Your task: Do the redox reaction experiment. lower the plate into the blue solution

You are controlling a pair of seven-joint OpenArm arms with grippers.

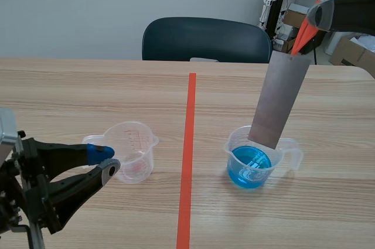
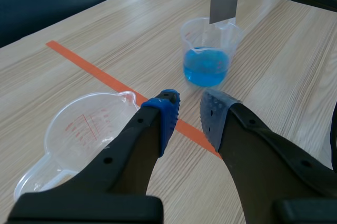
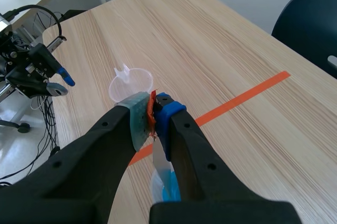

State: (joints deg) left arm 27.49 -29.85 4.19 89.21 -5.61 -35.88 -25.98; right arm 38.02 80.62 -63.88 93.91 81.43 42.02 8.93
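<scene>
Plate (image 1: 280,99), a long strip of grey metal, hangs slightly tilted at the right of the counter (image 1: 70,85), its top end fixed to an orange-red strip (image 1: 303,35) that the right arm (image 1: 348,9) holds. The right jaws are clenched on that strip, and in the right wrist view it is pinched between the two pads (image 3: 138,118). The lower end of the plate sits at the rim of the clear measuring cup (image 1: 293,154) that holds the blue solution (image 1: 249,167). From the left wrist view the edge appears above the liquid, not dipped in it. Left of the orange-red tape line stands an empty measuring cup (image 1: 132,146) with red markings, well apart from the filled one. The left arm (image 1: 41,190) lies low at the near left. The left jaws are nearly shut, and their fingertips (image 1: 101,154) are close together just beside the empty cup's handle. A dark chair (image 1: 205,39) stands at the far side of the counter.
</scene>
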